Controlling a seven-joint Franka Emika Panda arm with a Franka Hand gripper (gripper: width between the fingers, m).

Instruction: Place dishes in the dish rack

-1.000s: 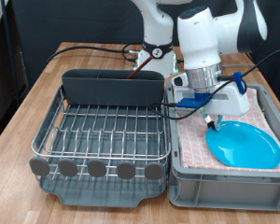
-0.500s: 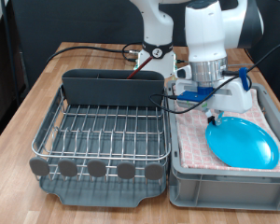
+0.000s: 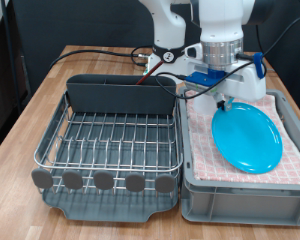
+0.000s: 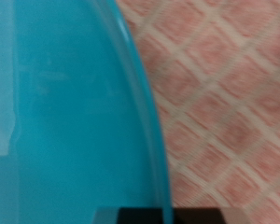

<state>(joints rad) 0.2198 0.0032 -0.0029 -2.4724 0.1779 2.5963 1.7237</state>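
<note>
Rack of silver wire stands bare of dishes at the exterior view's left, just beside the grey crate with its pink-checked cloth. Over that crate the blue plate hangs tilted, its upper rim pinched in the closed gripper, its face slanting down from the fingers.

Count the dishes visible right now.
1: a blue plate, tilted up above the cloth-lined crate, hanging from the gripper. The dish rack holds none; others may be hidden.
</note>
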